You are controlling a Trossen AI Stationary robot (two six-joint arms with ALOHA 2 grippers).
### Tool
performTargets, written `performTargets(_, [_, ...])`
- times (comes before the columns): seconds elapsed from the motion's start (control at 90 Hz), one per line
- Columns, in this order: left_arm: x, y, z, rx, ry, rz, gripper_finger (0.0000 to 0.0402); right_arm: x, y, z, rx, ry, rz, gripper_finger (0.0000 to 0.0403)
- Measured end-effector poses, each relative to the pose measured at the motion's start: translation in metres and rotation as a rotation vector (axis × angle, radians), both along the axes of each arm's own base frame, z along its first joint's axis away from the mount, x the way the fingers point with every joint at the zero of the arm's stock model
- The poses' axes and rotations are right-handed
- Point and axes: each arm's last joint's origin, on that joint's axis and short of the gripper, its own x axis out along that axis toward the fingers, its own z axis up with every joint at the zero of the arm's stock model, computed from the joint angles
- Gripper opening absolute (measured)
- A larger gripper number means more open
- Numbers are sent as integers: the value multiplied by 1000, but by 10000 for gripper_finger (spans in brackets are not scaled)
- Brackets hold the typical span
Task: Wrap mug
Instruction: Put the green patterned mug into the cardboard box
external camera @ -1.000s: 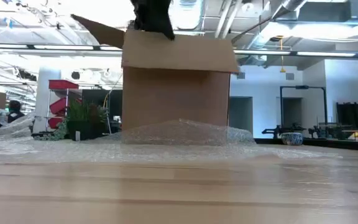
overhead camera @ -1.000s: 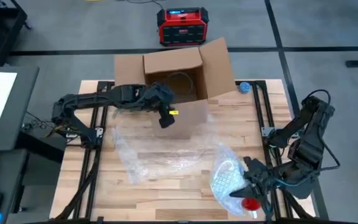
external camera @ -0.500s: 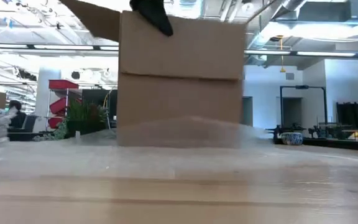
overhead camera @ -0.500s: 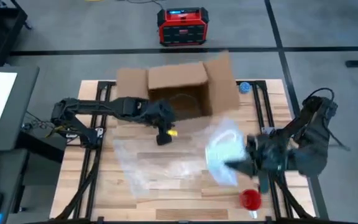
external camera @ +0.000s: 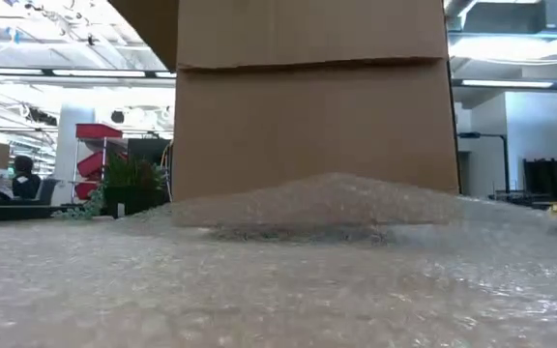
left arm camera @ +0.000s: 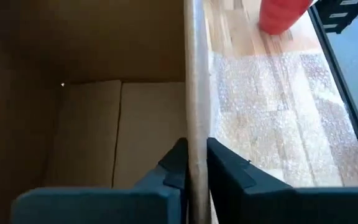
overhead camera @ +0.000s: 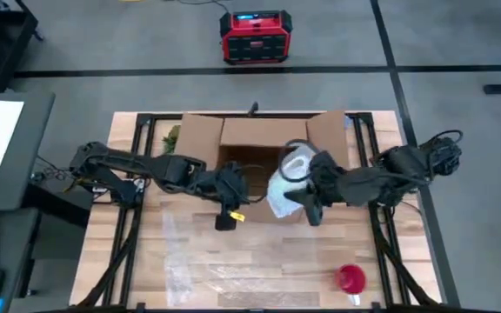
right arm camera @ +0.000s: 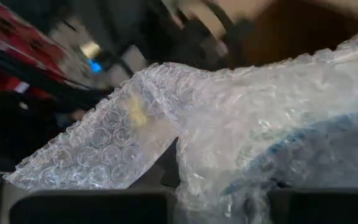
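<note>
Your left gripper [left arm camera: 194, 163] is pinching the near wall of the cardboard box [overhead camera: 200, 139], one finger inside and one outside, at its top edge. Your right gripper [overhead camera: 307, 209] is clamping a bubble-wrapped bundle [overhead camera: 287, 183] at the box's open mouth, near its right flap; you cannot tell if the mug is inside it. A loose bubble wrap sheet [overhead camera: 224, 265] is covering the table [overhead camera: 407, 278] in front, with a red cup [overhead camera: 350, 278] standing near the front right edge.
</note>
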Motion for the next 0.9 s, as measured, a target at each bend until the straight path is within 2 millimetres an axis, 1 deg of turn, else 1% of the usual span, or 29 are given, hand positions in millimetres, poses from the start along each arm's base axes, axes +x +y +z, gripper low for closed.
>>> performTargets(0.122, [-6, -6, 19, -12, -54, -22, 71, 8, -9, -13, 10, 101, -35, 30])
performTargets(0.256, [-14, -8, 52, -26, -166, -39, 97, 17, -17, -24, 6, 202, -31, 30])
performTargets(0.344, [-18, -6, 76, -50, -247, -14, 103, 20, -18, -35, 3, 298, -16, 30])
performTargets(0.433, [-23, -3, 98, -36, -325, 40, 104, 18, -19, -38, -1, 344, -12, 30])
performTargets(0.5, [-28, 2, 111, 7, -367, 111, 104, 16, -19, -38, -4, 356, -13, 30])
performTargets(0.578, [-31, 11, 117, 40, -380, 180, 104, 14, -20, -38, -9, 362, -11, 30])
performTargets(0.667, [-31, 19, 117, 54, -361, 189, 104, 11, -21, -40, -23, 401, -11, 30])
performTargets(0.8, [-28, 28, 113, 107, -317, 112, 104, 7, -17, -41, -47, 423, 16, 30])
performTargets(0.9, [-21, 36, 108, 94, -287, 35, 104, 7, -13, -42, -55, 426, 33, 30])
